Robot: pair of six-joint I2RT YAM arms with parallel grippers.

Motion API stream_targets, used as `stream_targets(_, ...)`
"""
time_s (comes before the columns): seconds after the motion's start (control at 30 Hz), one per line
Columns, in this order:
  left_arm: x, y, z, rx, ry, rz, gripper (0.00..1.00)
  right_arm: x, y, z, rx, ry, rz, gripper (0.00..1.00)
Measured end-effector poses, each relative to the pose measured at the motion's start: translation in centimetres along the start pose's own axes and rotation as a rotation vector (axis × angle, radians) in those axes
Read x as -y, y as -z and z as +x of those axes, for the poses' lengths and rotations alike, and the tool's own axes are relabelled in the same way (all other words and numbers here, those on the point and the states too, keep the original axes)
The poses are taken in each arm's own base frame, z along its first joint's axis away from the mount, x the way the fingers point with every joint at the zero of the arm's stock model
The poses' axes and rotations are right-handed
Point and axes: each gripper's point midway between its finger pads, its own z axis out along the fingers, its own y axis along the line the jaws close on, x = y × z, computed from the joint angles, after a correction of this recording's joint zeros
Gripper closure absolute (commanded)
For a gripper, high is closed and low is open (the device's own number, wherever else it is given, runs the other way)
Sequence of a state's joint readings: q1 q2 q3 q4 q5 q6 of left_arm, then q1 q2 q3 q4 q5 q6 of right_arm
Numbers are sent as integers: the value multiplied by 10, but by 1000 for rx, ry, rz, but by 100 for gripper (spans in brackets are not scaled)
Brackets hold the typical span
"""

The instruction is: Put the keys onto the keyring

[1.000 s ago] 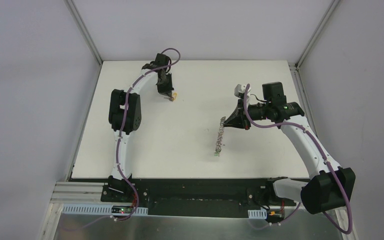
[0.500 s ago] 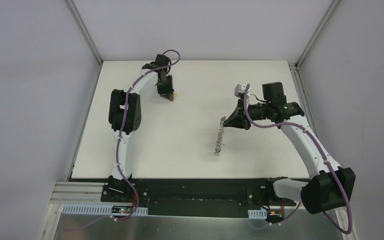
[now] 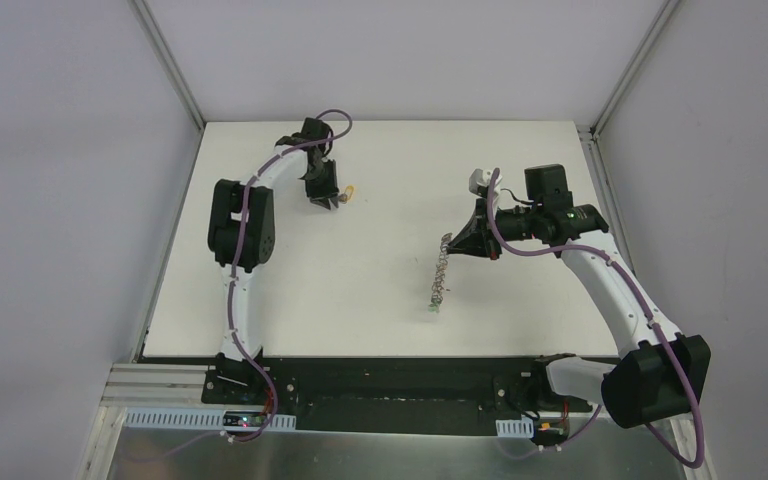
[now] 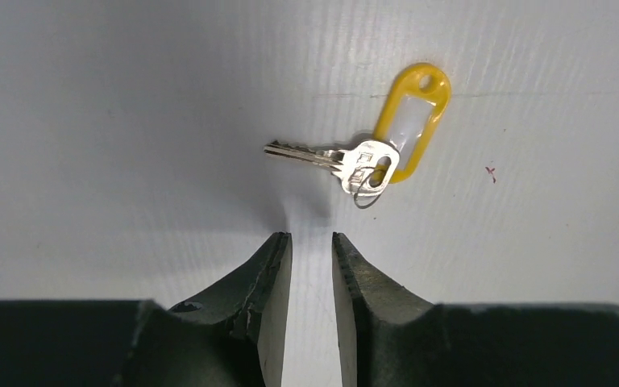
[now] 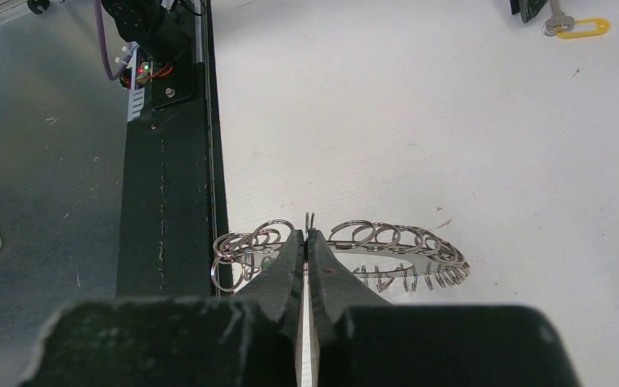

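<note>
A white table has two robot arms reaching over it from its near edge. At the far left, the left gripper hovers low over the surface, its jaws a narrow slit apart with nothing between them. Just beyond its fingertips, not touching them, lies the yellow key. Its silver blade lies flat and is joined by a small wire loop to an oblong yellow tag (the tag has a clear window). Well apart from it, right of the table's middle, the right gripper is pinched tight on the rim of the keyring. The ring is held up on edge, its fringe of silver wire loops spreading to either side of the fingers. At the ring's near end sits the green key, too small to tell whether it hangs on a loop
</note>
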State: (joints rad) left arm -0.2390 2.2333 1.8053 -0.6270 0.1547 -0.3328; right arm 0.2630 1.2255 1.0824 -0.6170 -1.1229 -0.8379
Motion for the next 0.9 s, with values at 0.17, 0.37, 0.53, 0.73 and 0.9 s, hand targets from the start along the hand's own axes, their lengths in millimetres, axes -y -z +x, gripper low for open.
stream_targets(0.17, -14, 10, -10, 62, 5, -34, 67, 0, 0, 0, 0, 0, 0, 99)
stream_targets(0.37, -20, 15, -17, 113, 17, -61, 65, 0, 0, 0, 0, 0, 0, 99)
stream_targets(0.53, -12, 16, -20, 108, 67, -31, 65, 0, 0, 0, 1, 0, 1, 99)
stream_targets(0.73, -2, 15, -21, 103, 86, -5, 64, 0, 0, 0, 1, 0, 2, 99)
stream_targets(0.9, 11, 14, -16, 93, 94, 18, 64, 2, 0, 1, -2, -6, 0, 99)
